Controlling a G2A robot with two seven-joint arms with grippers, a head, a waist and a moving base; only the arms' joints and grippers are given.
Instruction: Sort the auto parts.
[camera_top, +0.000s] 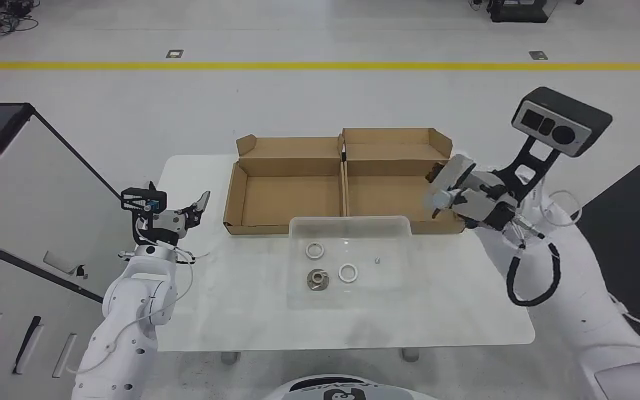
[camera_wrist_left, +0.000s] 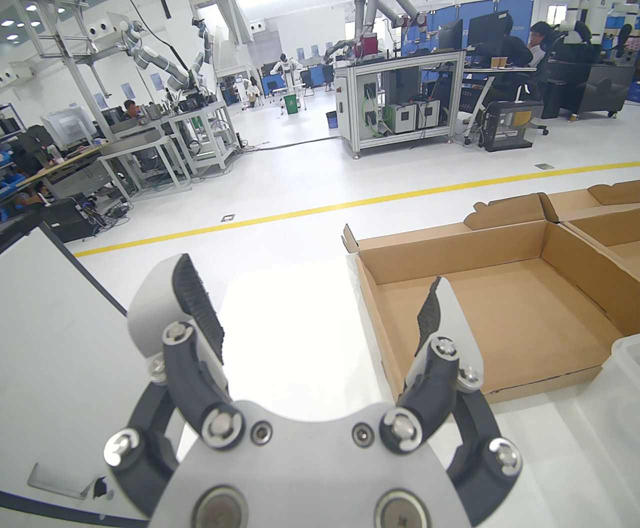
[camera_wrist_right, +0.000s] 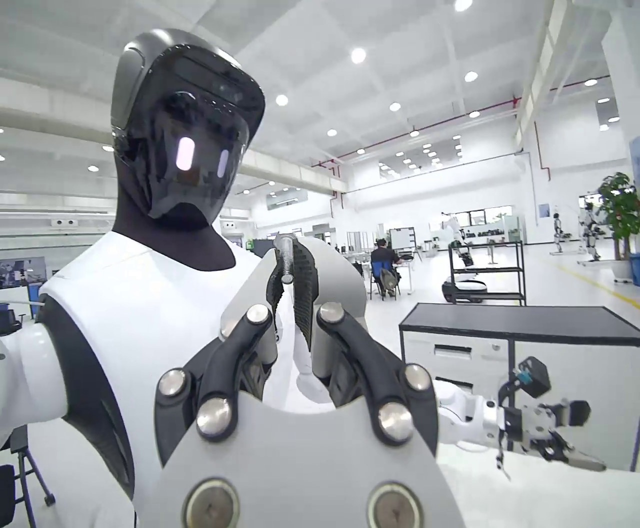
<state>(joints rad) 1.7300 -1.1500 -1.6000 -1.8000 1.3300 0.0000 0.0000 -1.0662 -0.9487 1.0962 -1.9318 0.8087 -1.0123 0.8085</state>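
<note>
A clear plastic tray (camera_top: 300, 228) in the table's middle holds two white rings (camera_top: 316, 250) (camera_top: 349, 272), a grey metal hub (camera_top: 316, 279) and a tiny part (camera_top: 377, 260). Behind it lie two open cardboard boxes (camera_top: 284, 196) (camera_top: 392, 186). My right gripper (camera_top: 446, 182) hovers over the right box's near right corner, tilted up, shut on a threaded metal bolt (camera_wrist_right: 285, 260) whose end sticks out past the pads. My left gripper (camera_top: 196, 205) stands open and empty over the table's left part, just left of the left box (camera_wrist_left: 500, 310).
The white table (camera_top: 240, 300) has bare surface around the tray and along its front. A white cabinet stands off the table's left side. The tray's corner (camera_wrist_left: 625, 365) lies close to the left box's front wall.
</note>
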